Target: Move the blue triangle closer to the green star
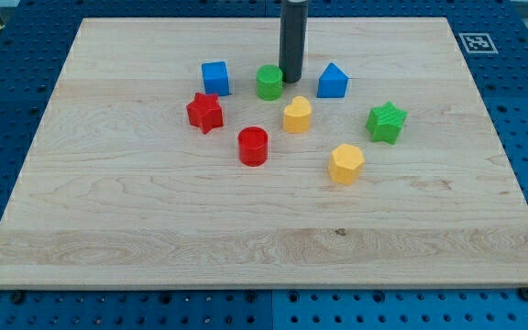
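The blue triangle (333, 82) sits on the wooden board toward the view's top, right of centre. The green star (387, 122) lies to its lower right, a short gap away. My tip (291, 79) is at the end of the dark rod coming down from the view's top. It stands between the green cylinder (269, 82) on its left and the blue triangle on its right, close to the cylinder and a small gap from the triangle.
A blue cube (215, 78) sits left of the green cylinder. A red star (204, 112), a red cylinder (253, 146), a yellow heart (297, 115) and a yellow hexagon (346, 163) lie lower on the board (108, 229).
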